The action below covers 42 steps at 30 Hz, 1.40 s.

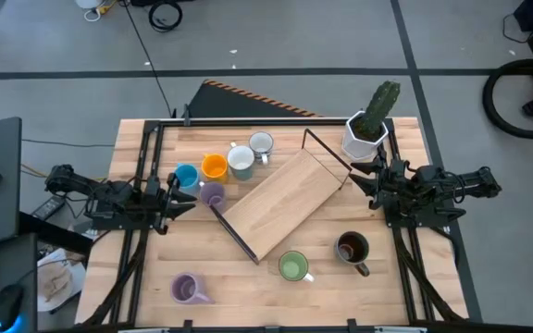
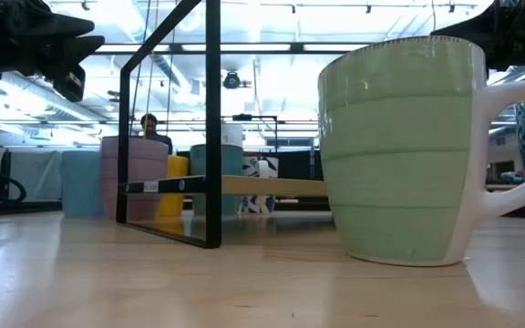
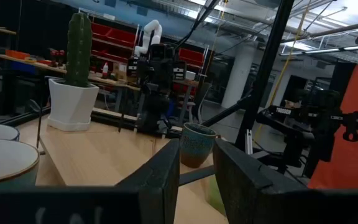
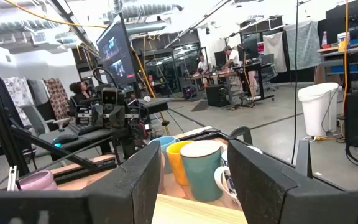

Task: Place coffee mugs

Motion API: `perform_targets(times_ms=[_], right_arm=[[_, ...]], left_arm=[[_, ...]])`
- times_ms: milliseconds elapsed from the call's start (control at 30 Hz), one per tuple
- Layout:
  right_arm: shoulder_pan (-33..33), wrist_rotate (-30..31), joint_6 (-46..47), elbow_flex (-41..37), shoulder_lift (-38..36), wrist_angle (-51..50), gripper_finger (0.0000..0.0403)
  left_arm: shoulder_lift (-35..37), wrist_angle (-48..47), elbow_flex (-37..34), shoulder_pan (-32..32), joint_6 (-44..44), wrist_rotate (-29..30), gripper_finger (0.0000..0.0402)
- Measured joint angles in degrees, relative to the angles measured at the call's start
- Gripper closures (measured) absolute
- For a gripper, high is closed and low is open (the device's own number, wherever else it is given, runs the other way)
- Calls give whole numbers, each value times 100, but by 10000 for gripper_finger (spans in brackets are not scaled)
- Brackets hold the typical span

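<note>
In the high view, a cluster of mugs stands on the table's far left part: blue (image 1: 186, 176), orange (image 1: 214, 166), teal with a white inside (image 1: 241, 162), white (image 1: 261, 144) and lilac (image 1: 212, 193). A second lilac mug (image 1: 186, 289), a green mug (image 1: 292, 266) and a dark brown mug (image 1: 352, 248) stand near the near edge. My left gripper (image 1: 179, 190) hovers open just left of the cluster. My right gripper (image 1: 364, 180) is open at the right, beside the wooden shelf. Neither holds anything.
A slanted wooden shelf (image 1: 285, 202) with a thin black frame lies across the table's middle. A white angular pot with a cactus (image 1: 366, 129) stands at the far right corner. The green mug (image 2: 399, 150) fills the low view's right half. People sit in the room behind (image 4: 79, 93).
</note>
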State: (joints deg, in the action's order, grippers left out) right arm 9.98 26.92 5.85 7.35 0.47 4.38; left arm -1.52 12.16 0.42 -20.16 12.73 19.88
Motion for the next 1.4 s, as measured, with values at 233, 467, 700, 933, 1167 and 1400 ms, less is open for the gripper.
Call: perform_targets(times_ms=[233,467,700,933,1167,1400], right_arm=[[-2,0,0,2,0,0,211],[0,1,0,1,0,-1,211],[-1,1,1,1,-2,0,211],[-2,0,0,1,-1,0,211],[0,2,-27,0,0,9,211],[-1,46,-424,0,-1,74,211]], left_arm=[[-1,0,0,1,0,-1,299],[0,0,-1,0,0,-1,298],[-2,53,-1,1,266,-2,299],[3,306,0,8,814,129,298],[3,1069,-1,6,1361,-167,299],[5,2217,33,6,533,-173,299]])
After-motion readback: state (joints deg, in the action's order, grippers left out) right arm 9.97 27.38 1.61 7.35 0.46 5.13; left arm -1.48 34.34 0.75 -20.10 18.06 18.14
